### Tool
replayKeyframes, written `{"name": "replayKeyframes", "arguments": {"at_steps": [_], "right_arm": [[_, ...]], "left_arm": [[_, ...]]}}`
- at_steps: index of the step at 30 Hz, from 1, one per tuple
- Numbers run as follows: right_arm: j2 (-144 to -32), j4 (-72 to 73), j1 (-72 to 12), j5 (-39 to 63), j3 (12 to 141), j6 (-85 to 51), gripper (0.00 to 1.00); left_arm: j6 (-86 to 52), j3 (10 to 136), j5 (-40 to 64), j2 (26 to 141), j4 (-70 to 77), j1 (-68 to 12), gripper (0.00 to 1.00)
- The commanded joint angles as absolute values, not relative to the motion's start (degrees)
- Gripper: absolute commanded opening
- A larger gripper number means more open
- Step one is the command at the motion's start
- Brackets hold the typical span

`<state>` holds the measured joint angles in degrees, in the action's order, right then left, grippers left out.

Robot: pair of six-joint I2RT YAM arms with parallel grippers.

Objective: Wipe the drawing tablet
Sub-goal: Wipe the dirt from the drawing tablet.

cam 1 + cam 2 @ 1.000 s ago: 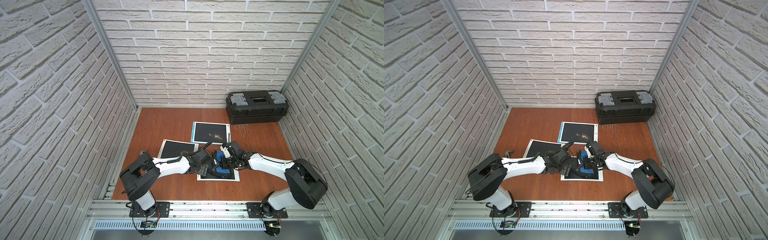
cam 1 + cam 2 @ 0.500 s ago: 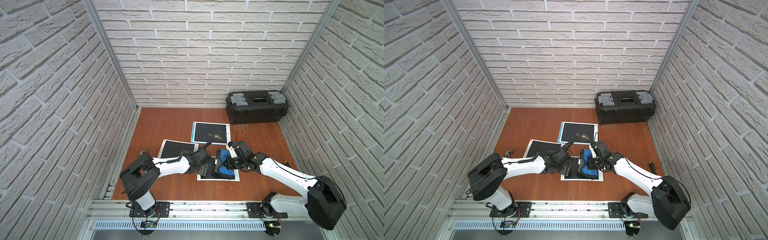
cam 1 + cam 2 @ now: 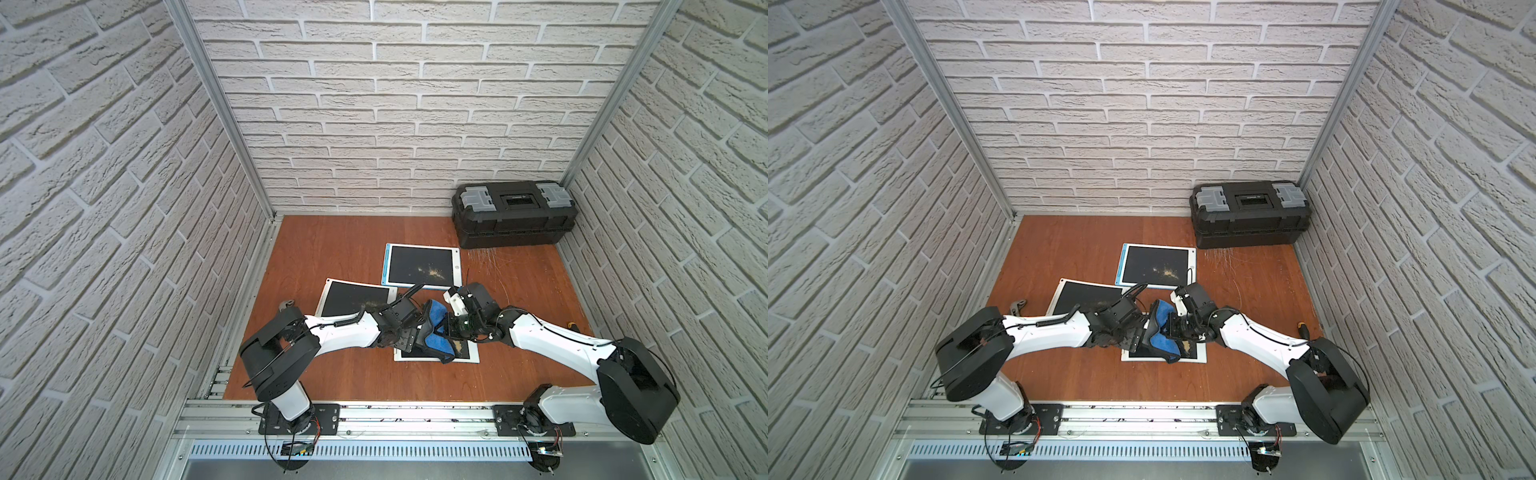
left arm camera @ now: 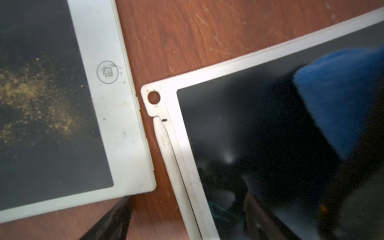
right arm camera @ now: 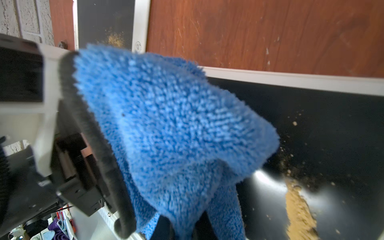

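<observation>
While both arms meet low over the near tablet: the two wrists face each other, tips close.
Right pincer (image 3: 451, 330) (image 3: 1173, 328): clamped together on the blue cloth (image 3: 436, 328) (image 3: 1160, 332). In its wrist view the cloth (image 5: 176, 124) hangs bunched from between the dark fingers (image 5: 164, 228).
Left pincer (image 3: 417, 332) (image 3: 1140, 332): jaws wide apart, just beside the cloth's black-edged side. Can't tell if it touches the cloth.
Drawing tablet (image 3: 415, 356) (image 3: 1196, 356) (image 5: 332, 124): flat on the table (image 3: 332, 374), directly under both pincers, white frame, black screen.
Cloth position: between the two pincers, draped down over the screen.
Powder (image 5: 299, 207) (image 3: 459, 345): tan pile on the screen, just beside the right pincer, on the side away from the left pincer.
Second tablet (image 3: 422, 266): beyond both pincers toward the back wall, tan specks on it.
Third tablet (image 3: 353, 297): behind the left pincer's wrist, partly hidden by that arm, dusty.
Toolbox (image 3: 515, 216): black, well apart from the pincers, back corner past the right one.
</observation>
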<state>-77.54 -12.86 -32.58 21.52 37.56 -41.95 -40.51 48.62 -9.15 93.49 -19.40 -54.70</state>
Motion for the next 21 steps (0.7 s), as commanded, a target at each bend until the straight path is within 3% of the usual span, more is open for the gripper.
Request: {"name": "replayKeyframes", "arguments": {"at_steps": [1, 8, 21], "right_arm": [[-79.9, -7.0, -33.1, 22.1, 36.3, -44.0, 0.03], [-84.8, -5.1, -32.9, 20.0, 34.9, -43.6, 0.03], [-78.7, -18.5, -27.3, 12.9, 33.5, -36.2, 0.03]], "left_arm": [[-40.6, 45.0, -6.6, 97.1, -23.3, -53.9, 0.86], [-40.8, 44.6, -6.2, 97.6, -23.2, -54.0, 0.86], [-40.9, 43.1, -5.0, 98.2, -21.9, -53.4, 0.85]]}}
